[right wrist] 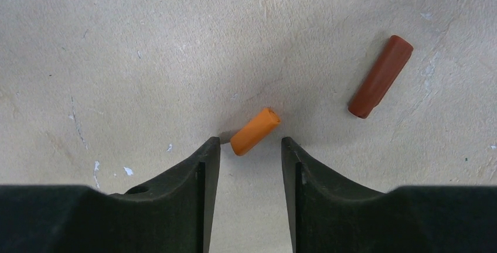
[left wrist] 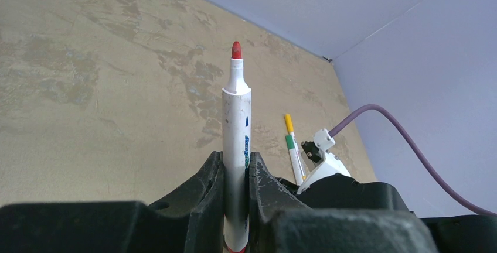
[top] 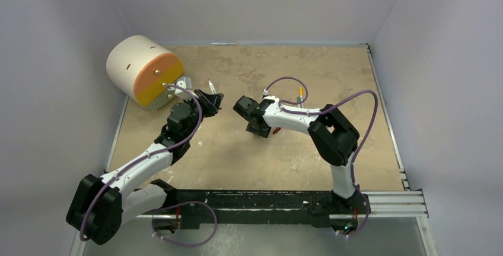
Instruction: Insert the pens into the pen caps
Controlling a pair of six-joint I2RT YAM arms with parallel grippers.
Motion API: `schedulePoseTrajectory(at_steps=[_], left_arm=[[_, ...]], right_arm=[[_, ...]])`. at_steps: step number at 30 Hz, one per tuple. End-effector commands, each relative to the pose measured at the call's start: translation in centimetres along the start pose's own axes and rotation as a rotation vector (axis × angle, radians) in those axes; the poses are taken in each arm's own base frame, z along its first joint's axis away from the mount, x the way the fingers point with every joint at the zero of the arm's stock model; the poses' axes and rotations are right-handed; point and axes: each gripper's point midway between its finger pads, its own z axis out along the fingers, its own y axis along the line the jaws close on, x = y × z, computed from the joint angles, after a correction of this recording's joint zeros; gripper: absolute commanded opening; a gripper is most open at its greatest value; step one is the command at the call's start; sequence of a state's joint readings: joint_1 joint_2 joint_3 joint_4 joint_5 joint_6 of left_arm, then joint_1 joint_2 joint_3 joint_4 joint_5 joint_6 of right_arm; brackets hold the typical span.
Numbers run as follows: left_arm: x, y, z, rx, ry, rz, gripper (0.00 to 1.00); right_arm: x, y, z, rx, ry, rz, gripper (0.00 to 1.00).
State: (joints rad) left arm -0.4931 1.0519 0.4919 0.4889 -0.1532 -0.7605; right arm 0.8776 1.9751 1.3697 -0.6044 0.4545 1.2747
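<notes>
Brackets orange cap [right wrist: 255,131], slanting up-right at lower centre, with spread right gripper [right wrist: 250,143]; clamps red-tipped pen [left wrist: 236,106] in left gripper [left wrist: 236,158].

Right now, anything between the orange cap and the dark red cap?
Nothing: in the right wrist view, only bare table separates the orange cap from the dark red cap.
</notes>
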Motion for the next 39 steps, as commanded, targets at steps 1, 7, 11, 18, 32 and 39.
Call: schedulePoseTrajectory(at_steps=[1, 7, 11, 18, 32, 39], left_arm=[[-1.0, -0.8, -0.1, 0.034, -0.036, -0.016, 0.00], [-1.0, -0.8, -0.1, 0.033, -0.034, -0.012, 0.00], [-0.9, -0.7, -0.1, 0.029, -0.033, -0.010, 0.00], [-0.8, -0.7, 0.1, 0.029, -0.030, -0.010, 0.00], [-0.6, -0.6, 0.0, 0.031, -0.028, -0.014, 0.00], [-0.7, -0.8, 0.1, 0.037, -0.030, -0.020, 0.00]], right_arm=[[-1.4, -0.9, -0.7, 0.020, -0.038, 0.025, 0.46], [-1.8, -1.1, -0.2, 0.039, -0.041, 0.029, 0.46], [-2.0, -1.2, 0.2, 0.047, -0.041, 0.034, 0.45], [-1.9, -1.2, 0.3, 0.048, -0.036, 0.030, 0.32], [-2.9, -0.6, -0.8, -0.001, -0.076, 0.010, 0.52], [-1.1, -0.3, -0.5, -0.011, -0.035, -0.023, 0.56]])
